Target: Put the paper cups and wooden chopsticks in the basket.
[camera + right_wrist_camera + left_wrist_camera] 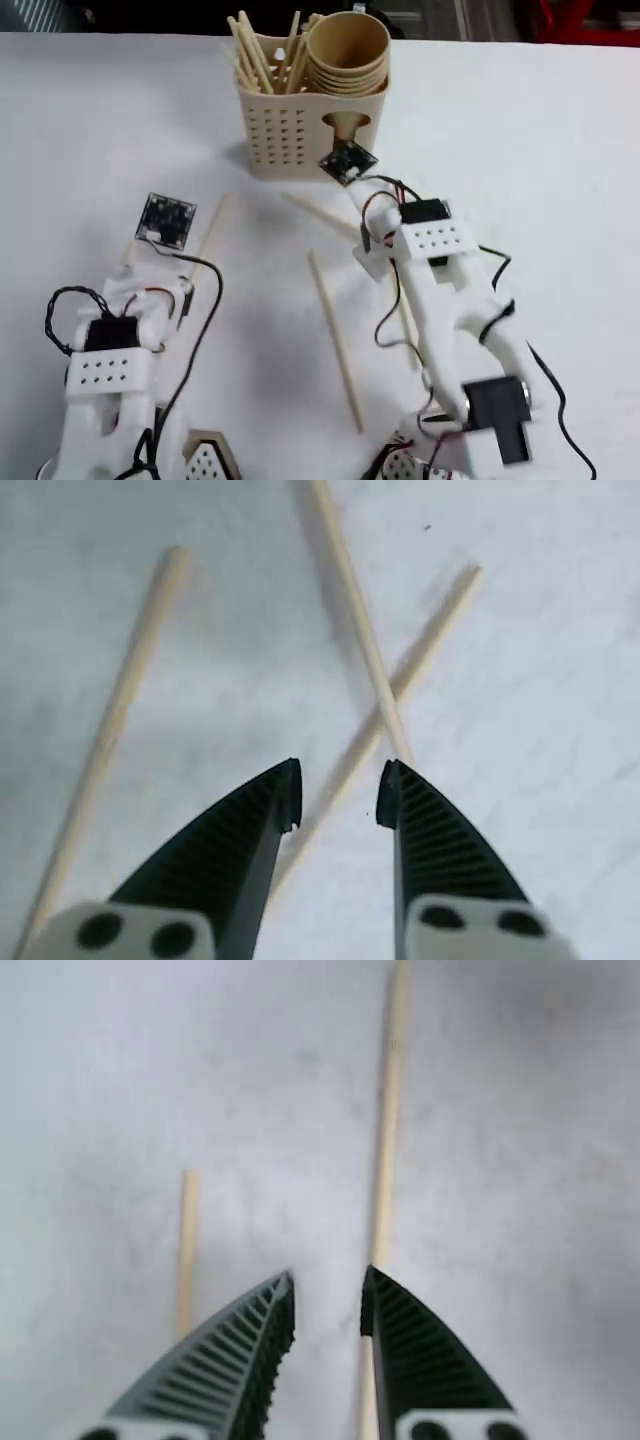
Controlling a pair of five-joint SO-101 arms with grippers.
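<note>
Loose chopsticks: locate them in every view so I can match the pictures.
High view: loose chopsticks lie scattered on the white table between the basket and both arms.
Left wrist view: two of them lie apart ahead of the open left pincer.
Right wrist view: three ahead of the open right pincer, two crossed.
Shared landmark: the white table under them.

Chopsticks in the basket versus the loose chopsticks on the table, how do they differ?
The basket chopsticks stand on end, leaning, in the basket; the loose chopsticks lie flat on the table. The basket chopsticks are bunched beside the paper cups; the loose chopsticks are scattered. The basket chopsticks are already put away; the loose chopsticks are not. Both are thin, pale wooden sticks.
</note>
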